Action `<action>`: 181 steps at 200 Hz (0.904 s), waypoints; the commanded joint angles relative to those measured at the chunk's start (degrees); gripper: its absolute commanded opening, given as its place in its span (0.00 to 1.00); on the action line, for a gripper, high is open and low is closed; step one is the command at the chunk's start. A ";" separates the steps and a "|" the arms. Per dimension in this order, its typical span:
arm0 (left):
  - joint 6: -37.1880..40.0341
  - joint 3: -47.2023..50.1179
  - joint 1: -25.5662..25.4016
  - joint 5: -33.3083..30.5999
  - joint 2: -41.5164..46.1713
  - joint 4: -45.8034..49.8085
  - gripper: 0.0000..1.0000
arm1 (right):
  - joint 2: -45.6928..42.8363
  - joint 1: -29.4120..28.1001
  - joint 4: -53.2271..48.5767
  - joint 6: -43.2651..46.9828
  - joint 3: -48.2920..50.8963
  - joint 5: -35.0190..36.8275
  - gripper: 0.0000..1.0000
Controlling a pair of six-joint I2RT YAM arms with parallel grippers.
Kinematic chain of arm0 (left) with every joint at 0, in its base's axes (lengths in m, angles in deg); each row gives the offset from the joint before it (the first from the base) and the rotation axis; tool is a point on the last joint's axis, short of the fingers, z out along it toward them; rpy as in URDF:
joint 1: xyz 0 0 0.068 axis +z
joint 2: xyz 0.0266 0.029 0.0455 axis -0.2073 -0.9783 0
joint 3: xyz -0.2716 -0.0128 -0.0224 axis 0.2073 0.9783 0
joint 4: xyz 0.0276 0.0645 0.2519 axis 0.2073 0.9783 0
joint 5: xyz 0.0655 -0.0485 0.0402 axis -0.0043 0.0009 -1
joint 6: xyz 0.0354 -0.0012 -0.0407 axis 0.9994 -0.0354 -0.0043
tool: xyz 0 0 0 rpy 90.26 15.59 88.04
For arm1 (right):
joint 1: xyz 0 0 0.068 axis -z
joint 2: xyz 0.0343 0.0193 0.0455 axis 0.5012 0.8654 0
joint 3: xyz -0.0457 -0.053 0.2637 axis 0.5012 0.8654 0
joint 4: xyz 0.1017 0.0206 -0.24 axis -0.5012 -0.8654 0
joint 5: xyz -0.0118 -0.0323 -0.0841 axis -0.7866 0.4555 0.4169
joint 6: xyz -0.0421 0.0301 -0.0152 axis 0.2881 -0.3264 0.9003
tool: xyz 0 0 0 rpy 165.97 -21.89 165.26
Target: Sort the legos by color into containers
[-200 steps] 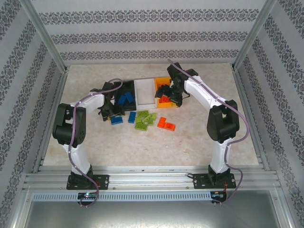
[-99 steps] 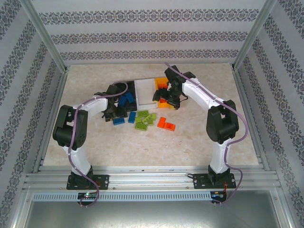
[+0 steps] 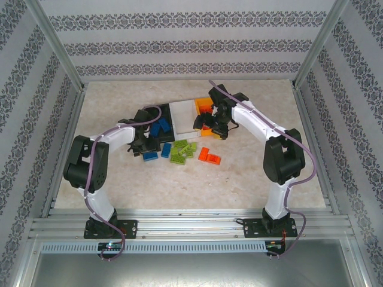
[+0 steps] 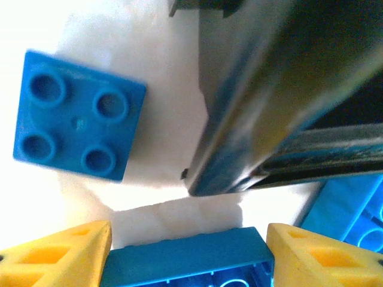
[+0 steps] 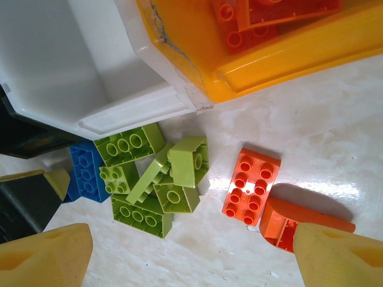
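Step in hand: blue pick. Left gripper [image 4: 188, 258] bracketing blue brick [image 4: 185, 268] just beside black bin [image 3: 160, 109]; fingers seemingly touching it, whether pinching cannot tell. Right gripper [image 5: 191, 263] hovering spread, empty, near orange-red brick [image 5: 251, 185]. Next: firm pinch, lift over bin wall.

Bench [image 3: 251, 179] topped in pale marbled beige, and glossy glare patches are seen on it close up. It is enclosed on three sides by white walls [image 3: 191, 51] papered with dark ornamental bands. Aluminium posts [image 3: 57, 51] are set at the back corners. Slotted rails [image 3: 191, 227] are run along the near edge, with grey sheet metal [image 3: 191, 269] below.
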 commanded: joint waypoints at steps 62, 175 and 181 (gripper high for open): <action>-0.50 -3.78 1.97 1.89 7.98 12.92 0.65 | -3.03 -0.84 1.32 -0.16 2.67 0.77 0.87; 0.46 -38.01 3.44 4.52 -11.55 16.95 0.65 | -11.12 -1.26 4.39 5.62 10.20 -2.66 0.98; 0.45 -39.66 3.49 4.60 -13.02 17.07 0.65 | -11.63 -1.43 4.15 6.17 10.41 -2.53 0.98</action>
